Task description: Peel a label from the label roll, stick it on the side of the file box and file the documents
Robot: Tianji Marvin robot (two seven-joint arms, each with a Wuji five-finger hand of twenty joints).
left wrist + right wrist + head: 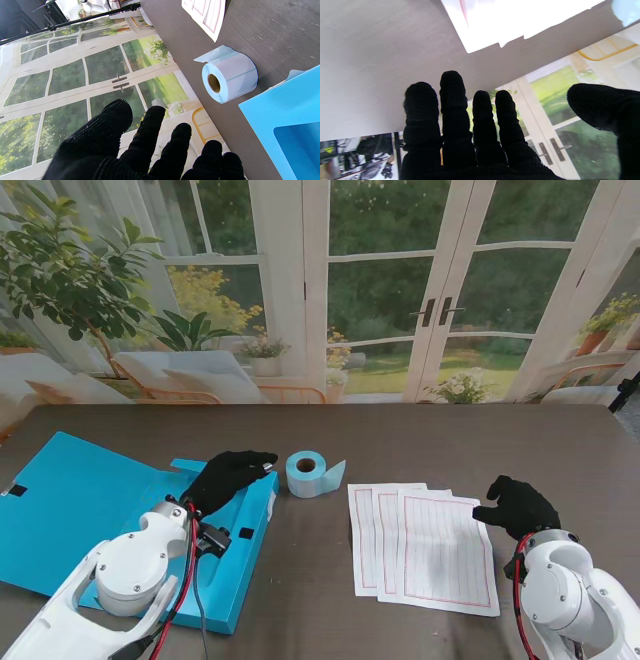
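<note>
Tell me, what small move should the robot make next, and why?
Probably ease the right robot hand down to the sheets to pick them up. The left hand is open over the file box, the roll stands just to its right, and a label already shows on the box.

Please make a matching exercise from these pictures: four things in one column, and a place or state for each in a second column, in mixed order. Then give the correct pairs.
Things:
1. label roll
2. file box
3. documents
4. right hand

Places or states:
A. lies open, on my left
B. three ruled sheets fanned out, overlapping
C. empty, fingers apart, beside the sheets' right edge
D. stands on its end, between box and sheets

Pairs: 1-D, 2-A, 3-B, 4-C
</note>
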